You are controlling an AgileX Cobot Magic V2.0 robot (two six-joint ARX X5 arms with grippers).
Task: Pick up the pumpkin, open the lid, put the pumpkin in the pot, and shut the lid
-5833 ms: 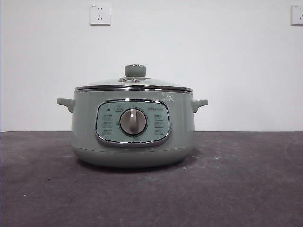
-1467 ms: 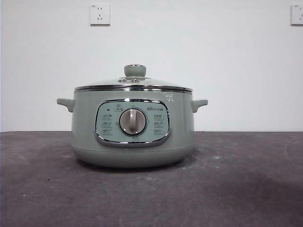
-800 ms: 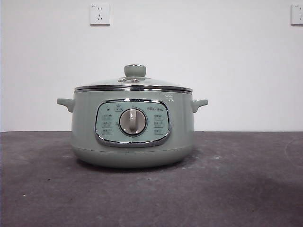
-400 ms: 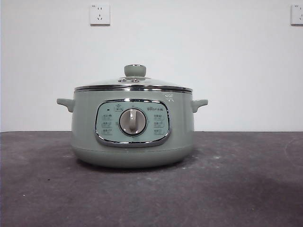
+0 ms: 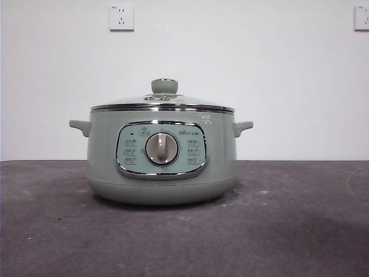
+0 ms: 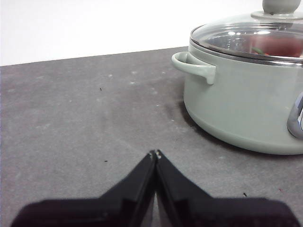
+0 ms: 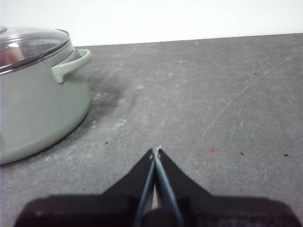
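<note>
The sage-green pot (image 5: 161,156) stands mid-table with the glass lid (image 5: 163,101) shut on it. The pumpkin (image 6: 279,46) shows as an orange-red shape through the lid in the left wrist view, inside the pot; it also shows through the lid in the right wrist view (image 7: 10,55). My left gripper (image 6: 155,154) is shut and empty, low over the table, well short of the pot's handle (image 6: 194,67). My right gripper (image 7: 155,151) is shut and empty on the pot's other side, apart from the pot (image 7: 38,99). Neither gripper shows in the front view.
The dark grey table (image 5: 288,231) runs back to a white wall with two sockets (image 5: 121,17). Bare tabletop lies on both sides of the pot (image 6: 246,104).
</note>
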